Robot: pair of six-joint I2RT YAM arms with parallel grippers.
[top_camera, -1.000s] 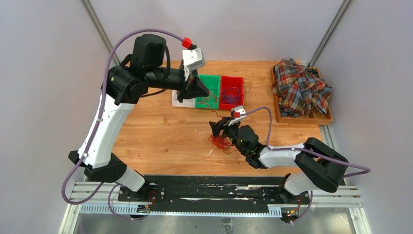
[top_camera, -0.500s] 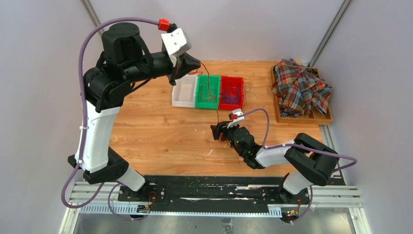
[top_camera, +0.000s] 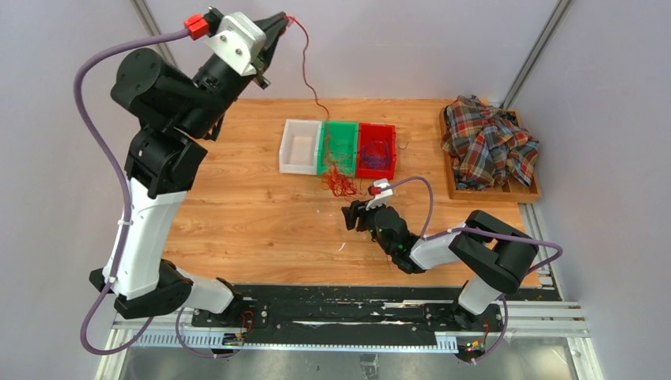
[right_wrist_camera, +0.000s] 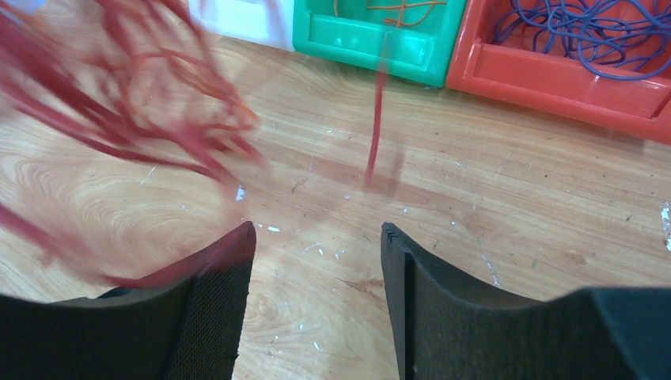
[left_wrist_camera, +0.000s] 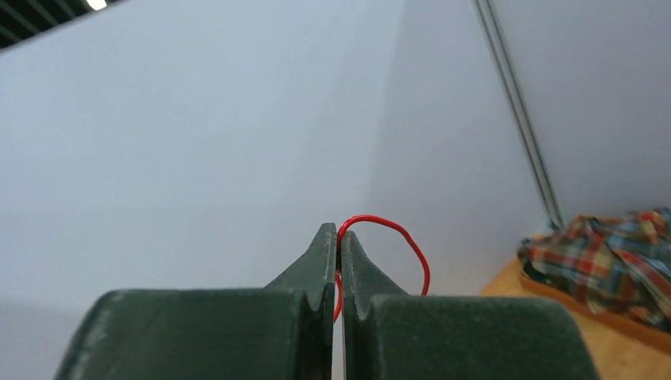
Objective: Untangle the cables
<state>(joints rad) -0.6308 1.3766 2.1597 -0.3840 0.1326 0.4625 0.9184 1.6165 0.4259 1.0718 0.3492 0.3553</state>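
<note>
So far: looks well past halfway to me. The purple cables (right_wrist_camera: 585,28) lie in the red bin (top_camera: 377,150) and an olive-orange cable (right_wrist_camera: 396,9) sits in the green bin (top_camera: 342,136).
Left to do: the red cable bunch (top_camera: 340,184) isn't in any bin yet. I see no cable in the white bin (top_camera: 301,146), so my guess is it goes there.
Where the red stuff is: the bunch is just in front of the green bin, and one long strand (top_camera: 305,71) runs from it up to the raised left arm. Can't tell whether the bunch is resting on the surface (top_camera: 237,214) or dangling just off it.
Left gripper (left_wrist_camera: 338,237): jaws pinched tight on the end of that red strand, with a small loop poking out past the tips.
Right gripper (right_wrist_camera: 316,237): low over the surface near the bunch, jaws parted with nothing between them. Blurry red strands sweep past its left finger.
Materials: the cables are thin, springy and wiry, with loops everywhere. The bins are smooth moulded plastic and the surface is wood-grain with a few scuffs and flecks.
Off to the side: a crumpled plaid shirt (top_camera: 487,142) in a wooden tray (top_camera: 490,195), not part of this.
</note>
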